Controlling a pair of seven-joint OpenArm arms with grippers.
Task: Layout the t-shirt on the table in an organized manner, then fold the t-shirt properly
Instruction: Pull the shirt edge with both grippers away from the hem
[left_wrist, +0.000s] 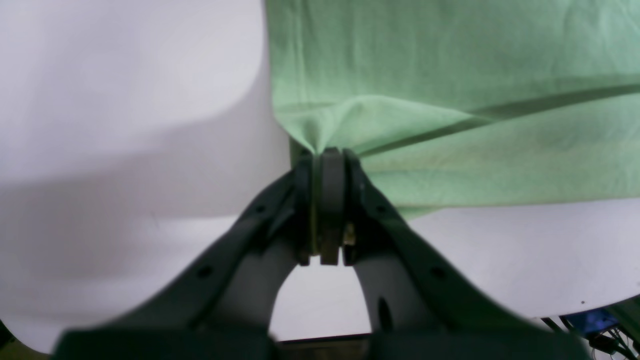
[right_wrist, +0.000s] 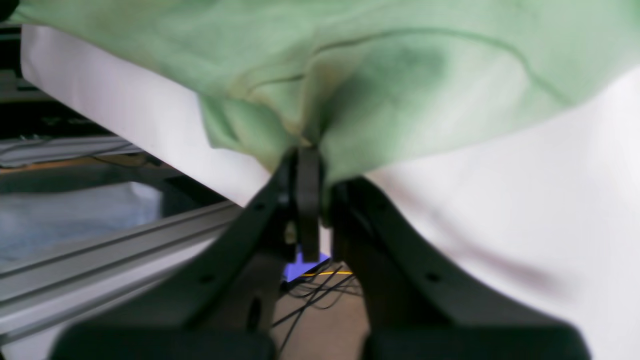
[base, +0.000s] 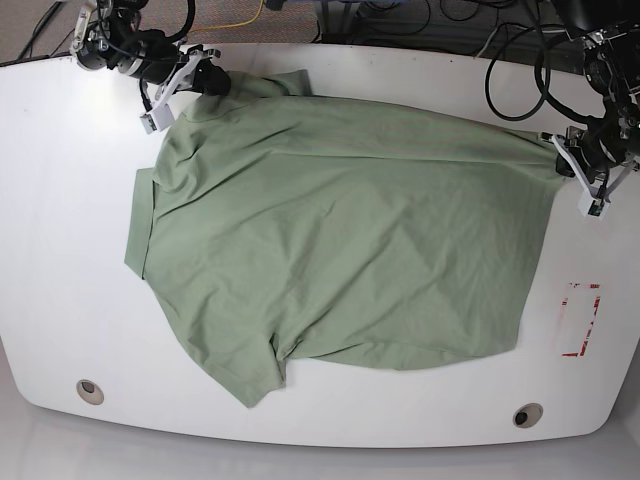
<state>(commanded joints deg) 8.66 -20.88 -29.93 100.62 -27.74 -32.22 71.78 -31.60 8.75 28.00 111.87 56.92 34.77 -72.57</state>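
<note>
The t-shirt (base: 340, 230) lies spread across the middle of the table (base: 60, 200), pale sage green, mostly flat with soft wrinkles running through its body. One sleeve points toward the table's near edge, ending a little way from the grey grommet hole (base: 90, 391) on that side; a second grommet hole (base: 527, 414) sits near the opposite near corner, clear of the fabric. Beside the shirt's hem, between it and the table's end, is a red tape rectangle (base: 580, 320) that the cloth does not reach.

Two corners of the shirt are pinched. At the far corner by the shoulder, the right gripper (base: 210, 82) has its jaws closed on a bunched fold of fabric, which the right wrist view shows gathered into the fingertips (right_wrist: 307, 170) and lifted just over the table's edge, with an aluminium rail (right_wrist: 100, 260) and loose cables (right_wrist: 320, 285) below. At the hem end, the left gripper (base: 568, 160) likewise clamps the cloth: the left wrist view shows the pads (left_wrist: 330, 170) pressed together on a corner, with creases fanning out from the pinch across the shirt toward the table's middle.
</note>
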